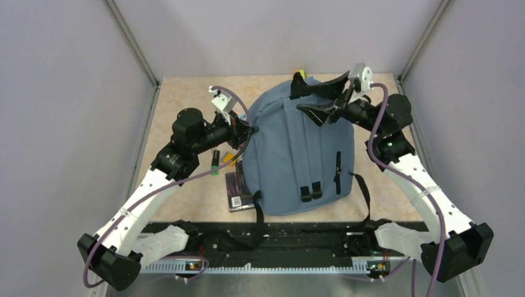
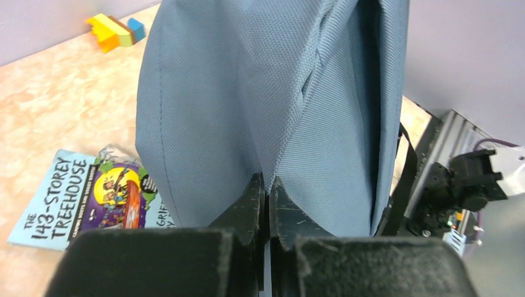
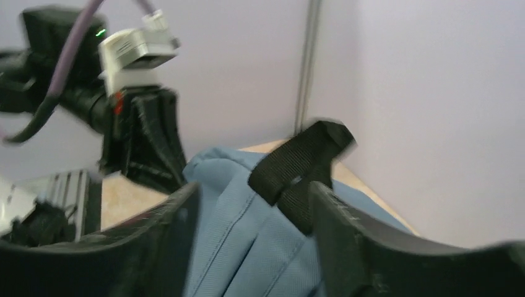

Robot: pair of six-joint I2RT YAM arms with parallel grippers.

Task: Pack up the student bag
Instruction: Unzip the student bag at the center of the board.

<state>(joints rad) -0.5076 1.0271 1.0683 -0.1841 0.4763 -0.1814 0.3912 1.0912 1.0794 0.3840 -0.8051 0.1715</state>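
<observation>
Grey-blue fabric fills the middle of the frame as the student bag (image 1: 297, 148) is held up over the centre of the beige counter (image 1: 186, 93). Its back panel and grey-blue shoulder straps (image 1: 308, 192) face up, its top points to the far edge and its bottom to the near rail. At the bag's left side, the left tool (image 1: 251, 130) is closed on a fold of the fabric. In the left wrist view its two black tips meet at the cloth, and pleats run up from the pinch. At the far right corner of the bag, the right tool (image 1: 322, 102) stands with its jaws apart. In the right wrist view a black webbing loop (image 3: 297, 167) at the bag's top rises between the fingers, close against the right one. The motion blur there makes it impossible to tell whether the loop touches that finger. A dark book with a white barcode label (image 1: 238, 192) lies partly under the bag's near left edge. Just to the left of the bag, beside the left arm, lies a black marker with a green cap (image 1: 215, 162). The left wrist view shows a light-blue paperback titled "The 143-Storey Treehouse" (image 2: 62, 207) flat on the counter, tucked under the raised cloth. Well apart from the paperback, against the grey wall, sits a small cluster of yellow, orange, green and blue blocks (image 2: 114, 31).
</observation>
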